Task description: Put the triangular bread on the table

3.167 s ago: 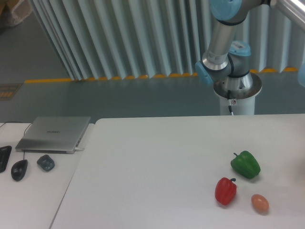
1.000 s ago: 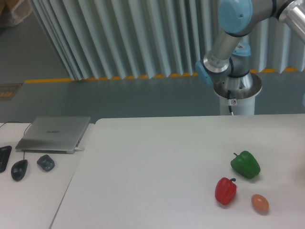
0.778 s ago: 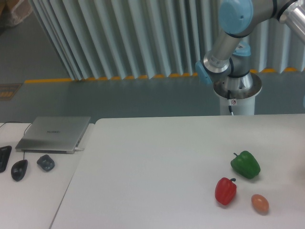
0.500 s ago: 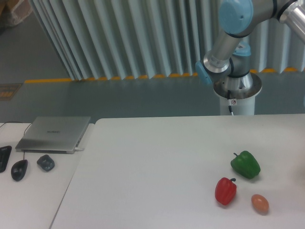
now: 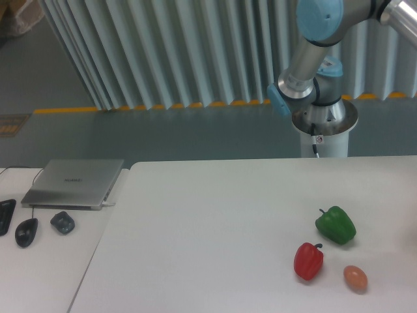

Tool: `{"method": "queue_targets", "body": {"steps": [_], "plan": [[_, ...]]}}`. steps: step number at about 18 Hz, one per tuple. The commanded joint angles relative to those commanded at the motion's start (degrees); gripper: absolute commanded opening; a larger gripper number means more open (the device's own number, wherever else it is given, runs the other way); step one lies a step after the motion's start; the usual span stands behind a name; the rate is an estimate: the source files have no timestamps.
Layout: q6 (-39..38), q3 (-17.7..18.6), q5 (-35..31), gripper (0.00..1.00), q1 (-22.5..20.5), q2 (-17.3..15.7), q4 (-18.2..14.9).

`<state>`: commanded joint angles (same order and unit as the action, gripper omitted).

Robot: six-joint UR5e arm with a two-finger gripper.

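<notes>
While peppers (image 5: 309, 261) unmoved, arm's elbow (image 5: 319, 16) lower.

A wall of pale vertical slats (image 5: 195, 52) runs across the back. Below it lies a grey floor (image 5: 163, 137) marked by a yellow-orange line (image 5: 130, 107). The light is cool, even and soft.
</notes>
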<state>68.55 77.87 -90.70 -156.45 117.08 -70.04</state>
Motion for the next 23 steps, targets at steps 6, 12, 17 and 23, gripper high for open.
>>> {"method": "queue_targets", "body": {"steps": [6, 12, 17, 23], "plan": [[-5.4, -1.3, 6.8, 0.40, -0.1, -3.6, -6.2], [-10.7, -1.4, 6.6, 0.40, 3.7, -5.7, -9.9], [-24.6, -1.1, 8.3, 0.40, 9.5, -5.5, -6.0], [-28.5, 3.9, 8.0, 0.40, 17.7, -5.1, -5.3]]}}
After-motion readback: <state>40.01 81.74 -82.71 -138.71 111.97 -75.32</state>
